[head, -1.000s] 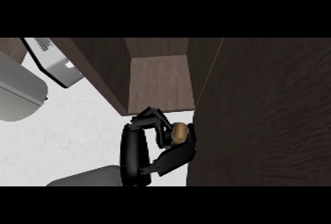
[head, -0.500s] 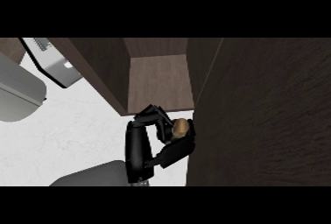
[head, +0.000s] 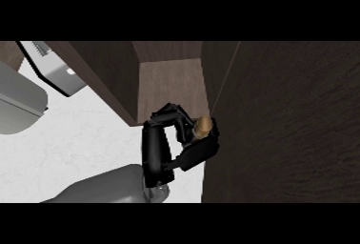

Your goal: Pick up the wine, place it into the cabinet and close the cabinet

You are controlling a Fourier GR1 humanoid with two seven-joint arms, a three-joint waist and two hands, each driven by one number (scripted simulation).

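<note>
My left hand [head: 156, 143] is shut on the wine [head: 202, 125], a bottle with a tan top, tilted and mostly hidden by the fingers. Hand and bottle hang over the white counter [head: 77, 138], at the front of the open cabinet [head: 172, 81], a dark wooden box with a lighter brown inside. The bottle's top is right against the edge of the cabinet door [head: 281, 119], which stands open and fills the right side of the view. My right hand does not show.
A grey rounded shape [head: 17, 102] sits at the left edge. A silver and white object [head: 60, 71] lies at the top left, beside the cabinet's left wall [head: 105, 76].
My left hand has carried the wine a little farther away from me, up to the cabinet's opening. The cabinet door has not moved.
</note>
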